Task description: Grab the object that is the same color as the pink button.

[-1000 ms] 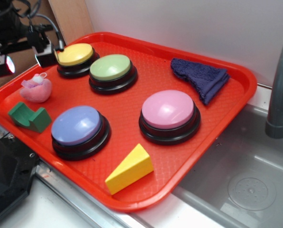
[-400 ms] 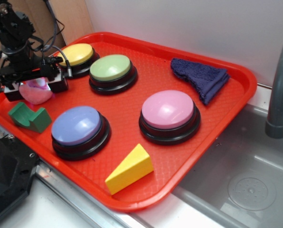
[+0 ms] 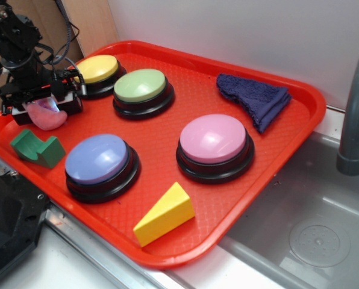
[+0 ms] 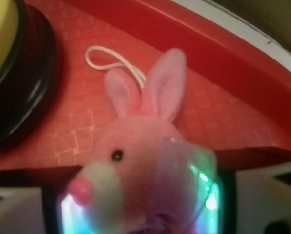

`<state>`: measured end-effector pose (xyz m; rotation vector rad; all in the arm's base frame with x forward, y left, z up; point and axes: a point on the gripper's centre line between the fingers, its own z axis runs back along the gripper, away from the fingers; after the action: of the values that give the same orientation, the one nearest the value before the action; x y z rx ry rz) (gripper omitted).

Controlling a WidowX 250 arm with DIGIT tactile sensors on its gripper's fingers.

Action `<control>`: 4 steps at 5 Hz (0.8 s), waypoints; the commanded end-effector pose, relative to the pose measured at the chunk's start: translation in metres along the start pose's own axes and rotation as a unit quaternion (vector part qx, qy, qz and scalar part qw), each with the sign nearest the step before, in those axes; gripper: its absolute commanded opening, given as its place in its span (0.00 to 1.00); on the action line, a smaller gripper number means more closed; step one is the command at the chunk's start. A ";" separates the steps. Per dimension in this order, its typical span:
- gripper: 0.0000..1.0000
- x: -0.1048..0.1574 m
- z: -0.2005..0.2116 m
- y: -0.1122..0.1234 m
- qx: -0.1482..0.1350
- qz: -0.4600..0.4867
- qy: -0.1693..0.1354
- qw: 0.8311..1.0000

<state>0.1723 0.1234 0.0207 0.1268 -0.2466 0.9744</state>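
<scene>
The object, a small pink plush toy (image 3: 47, 115), lies at the far left of the red tray (image 3: 240, 229). In the wrist view it shows as a pink bunny face (image 4: 135, 156) with two ears and a white loop. My gripper (image 3: 42, 106) is down over it, with a finger pressed on each side, and the toy looks squeezed. In the wrist view the toy fills the gap of the gripper (image 4: 140, 207). The pink button (image 3: 213, 138) sits right of the tray's middle, far from the gripper.
A yellow button (image 3: 96, 68) stands just behind the gripper, with a green button (image 3: 140, 85) to its right. A lilac-blue button (image 3: 97, 158), a green block (image 3: 36, 149) and a yellow wedge (image 3: 164, 213) sit nearer. A blue cloth (image 3: 256, 98) lies at the back, a sink (image 3: 315, 241) to the right.
The gripper came down from the back left onto the pink plush toy. Its fingers now press the toy, which looks flatter than before.
</scene>
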 end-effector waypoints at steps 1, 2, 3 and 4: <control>0.00 0.029 0.058 -0.012 -0.031 -0.076 -0.020 0.996; 0.00 0.038 0.101 -0.044 -0.034 -0.190 -0.007 0.981; 0.00 0.023 0.145 -0.082 -0.084 -0.292 0.048 0.951; 0.00 0.007 0.181 -0.097 -0.116 -0.317 0.039 0.940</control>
<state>0.2291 0.0309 0.1773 -0.0527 -0.1551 0.3107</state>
